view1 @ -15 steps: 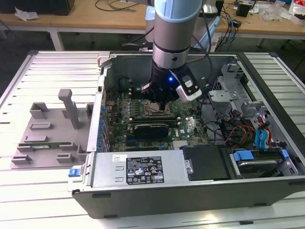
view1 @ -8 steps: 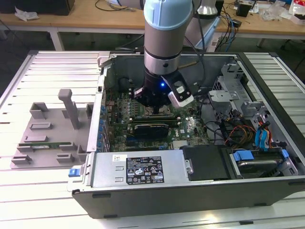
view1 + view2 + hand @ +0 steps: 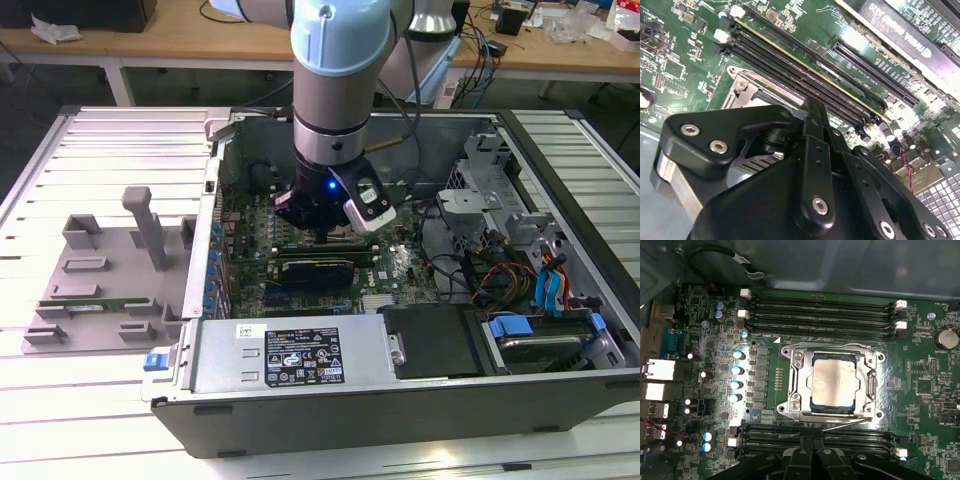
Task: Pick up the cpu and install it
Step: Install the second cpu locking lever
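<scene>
The cpu (image 3: 833,382), a flat square chip with a shiny silver-grey top, lies flat in the metal-framed socket (image 3: 796,385) on the green motherboard in the first wrist view. My gripper (image 3: 812,441) hovers just off the socket's edge, over the memory slots beside it. Its black fingers are pressed together and hold nothing. In the second wrist view the gripper (image 3: 813,109) points down at the socket corner (image 3: 740,85). In the exterior view the gripper (image 3: 320,234) hangs inside the open computer case and hides the socket.
A grey plastic tray with posts (image 3: 110,270) sits at the exterior view's left of the case, with a green memory stick (image 3: 95,303) on it. A black graphics card (image 3: 315,270) lies just below the gripper. Drive bays and cables (image 3: 520,270) crowd the right side.
</scene>
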Motion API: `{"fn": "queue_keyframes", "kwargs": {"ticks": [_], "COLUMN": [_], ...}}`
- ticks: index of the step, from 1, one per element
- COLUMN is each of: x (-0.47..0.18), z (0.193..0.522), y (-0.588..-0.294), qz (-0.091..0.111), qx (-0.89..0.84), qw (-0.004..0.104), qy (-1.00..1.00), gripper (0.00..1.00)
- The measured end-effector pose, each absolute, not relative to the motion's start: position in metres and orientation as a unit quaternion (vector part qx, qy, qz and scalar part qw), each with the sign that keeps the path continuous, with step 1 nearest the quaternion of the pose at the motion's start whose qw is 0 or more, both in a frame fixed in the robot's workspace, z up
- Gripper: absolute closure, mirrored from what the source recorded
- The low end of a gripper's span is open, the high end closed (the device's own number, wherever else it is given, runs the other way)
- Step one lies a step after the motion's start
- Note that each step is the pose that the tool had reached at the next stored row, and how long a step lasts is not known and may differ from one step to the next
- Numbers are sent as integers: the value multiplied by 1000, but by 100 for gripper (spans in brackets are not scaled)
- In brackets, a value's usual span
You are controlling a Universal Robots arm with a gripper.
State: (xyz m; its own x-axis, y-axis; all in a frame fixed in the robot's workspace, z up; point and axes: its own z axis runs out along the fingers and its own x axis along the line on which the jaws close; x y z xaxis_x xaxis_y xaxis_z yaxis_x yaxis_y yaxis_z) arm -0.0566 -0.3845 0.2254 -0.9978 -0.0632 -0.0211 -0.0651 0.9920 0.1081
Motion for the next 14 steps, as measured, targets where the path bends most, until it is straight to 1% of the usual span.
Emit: {"fn": "queue_keyframes", "kwargs": {"ticks": [14], "x": [-68], "z": [215], "y": [-381], "qz": [55], "qx": [-32], "qw": [9], "qy": [998], "gripper": [89]}}
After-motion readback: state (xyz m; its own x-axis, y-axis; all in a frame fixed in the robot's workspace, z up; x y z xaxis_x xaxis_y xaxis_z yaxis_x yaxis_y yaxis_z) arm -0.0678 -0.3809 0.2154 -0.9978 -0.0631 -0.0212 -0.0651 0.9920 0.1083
